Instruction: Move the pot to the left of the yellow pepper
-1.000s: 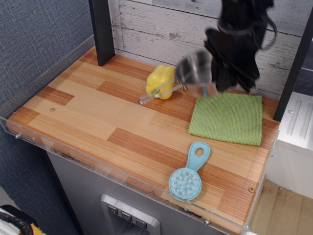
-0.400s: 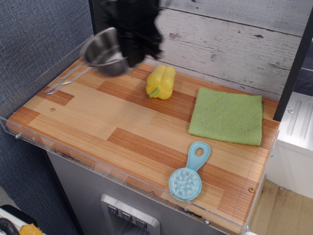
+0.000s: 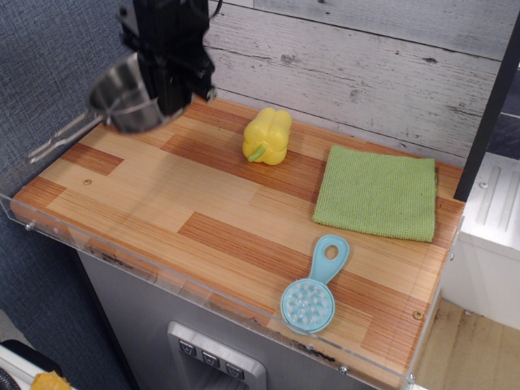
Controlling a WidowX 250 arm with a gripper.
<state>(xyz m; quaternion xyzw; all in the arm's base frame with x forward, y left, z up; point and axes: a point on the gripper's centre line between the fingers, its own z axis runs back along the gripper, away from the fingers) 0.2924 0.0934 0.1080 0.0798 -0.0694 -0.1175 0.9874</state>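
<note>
Pot [image 3: 126, 101] is in my grip, lifted clear of the table [image 3: 162, 203] and tilted, its wire handle trailing down-left toward the clear side wall [image 3: 49, 154]. It hangs over the far left corner, well left of the yellow pepper [image 3: 267, 136], which lies on its side near the back wall. My gripper [image 3: 166, 81] is closed on the pot's right rim; the fingers themselves are lost against the dark arm body, so I judge the hold from the pot being airborne. Progress: carry across looks essentially complete, since the pot is on the correct side of the pepper. Remaining: lower it flat onto the wood, release, and withdraw. Note the handle is close to the side wall, so the descent may need watching there. Green cloth [image 3: 378, 195] and light-blue scrubber [image 3: 313, 292] lie off to the right, well apart from the work.
</note>
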